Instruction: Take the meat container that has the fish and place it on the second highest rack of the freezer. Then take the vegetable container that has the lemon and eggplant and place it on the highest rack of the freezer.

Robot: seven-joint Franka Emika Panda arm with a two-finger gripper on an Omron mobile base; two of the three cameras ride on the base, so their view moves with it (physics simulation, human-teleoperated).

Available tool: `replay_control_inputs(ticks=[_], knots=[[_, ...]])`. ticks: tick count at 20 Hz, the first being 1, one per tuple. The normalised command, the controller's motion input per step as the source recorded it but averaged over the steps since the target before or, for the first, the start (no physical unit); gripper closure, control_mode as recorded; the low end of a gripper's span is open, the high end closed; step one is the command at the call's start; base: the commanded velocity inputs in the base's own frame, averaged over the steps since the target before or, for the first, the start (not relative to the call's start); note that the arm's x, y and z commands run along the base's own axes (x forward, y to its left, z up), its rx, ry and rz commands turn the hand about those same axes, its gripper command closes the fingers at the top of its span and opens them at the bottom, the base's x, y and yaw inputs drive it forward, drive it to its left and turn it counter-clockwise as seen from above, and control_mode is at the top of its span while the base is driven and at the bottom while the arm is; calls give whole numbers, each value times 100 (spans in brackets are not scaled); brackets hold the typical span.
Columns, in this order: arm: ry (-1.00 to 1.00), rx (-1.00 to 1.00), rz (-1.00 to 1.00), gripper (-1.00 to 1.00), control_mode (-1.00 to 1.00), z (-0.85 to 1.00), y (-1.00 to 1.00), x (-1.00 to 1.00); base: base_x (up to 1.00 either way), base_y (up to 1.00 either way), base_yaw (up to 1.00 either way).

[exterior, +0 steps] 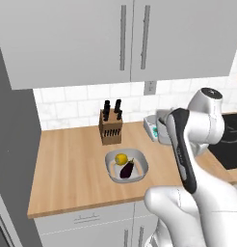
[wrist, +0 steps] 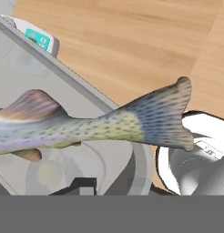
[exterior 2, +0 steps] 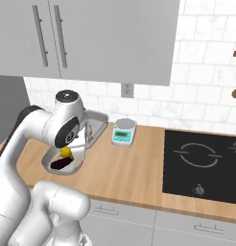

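The robot arm [exterior: 197, 159] is showing smooth, glossy white shells over rounded, bulbous links. A dark grey to black strip [exterior: 180, 149] is running lengthwise along one link in the left base view. A round joint cap [exterior 2: 68, 95] is showing a dark grey face, and a dark band [exterior 2: 24, 120] is edging the curved link beside it.

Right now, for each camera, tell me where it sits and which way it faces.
Left base view: behind the arm to its left, looking down at the counter, knife block and bowl with lemon and eggplant; the arm rises lower right.
Right base view: behind, to its right, facing the stove and scale; the arm rises lower left.
Hand view: on the hand, close over the fish in its container.
Both base views share the bowl and scale.
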Motion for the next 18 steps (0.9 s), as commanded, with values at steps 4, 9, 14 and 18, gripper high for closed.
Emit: replay_control_inputs(ticks=[4, 9, 14, 18], knots=[[0, -1, 14, 100, -100, 35, 6, -2, 0, 0, 0], [0, 0, 21, 100, -100, 7, -4, -17, 0, 0, 0], [0, -8, 14, 100, -100, 0, 1, -8, 0, 0, 0], [0, -7, 0, 100, -100, 2, 18, -1, 0, 0, 0]])
